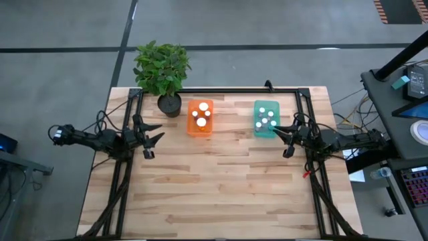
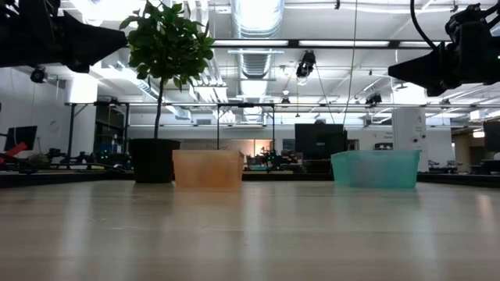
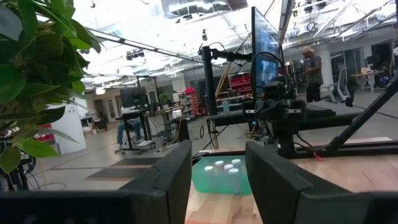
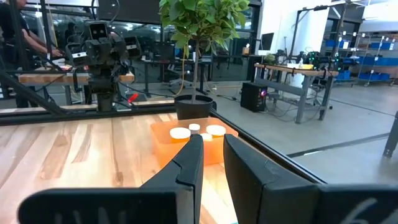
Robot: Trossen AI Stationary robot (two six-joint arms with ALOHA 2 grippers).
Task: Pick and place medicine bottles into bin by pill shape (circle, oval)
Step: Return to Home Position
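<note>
Looking straight down, the medicine bottles are seen only as white caps inside the two tubs at the far side of the bench. Some are in the orange tub and more are in the teal tub; none is seen loose on the boards. The left hand is held open and empty, well apart from the orange tub. The right hand is likewise open and empty, just beside the teal tub.

From bench height, both tubs are shown upright beside the plant pot, with the arms raised above.

In the left wrist view, parted fingers frame the teal tub. In the right wrist view, a narrower gap faces the orange tub.

One risk is judged to remain: the teal tub could be clipped and shoved or tipped if the right arm is swung low while being folded home.
</note>
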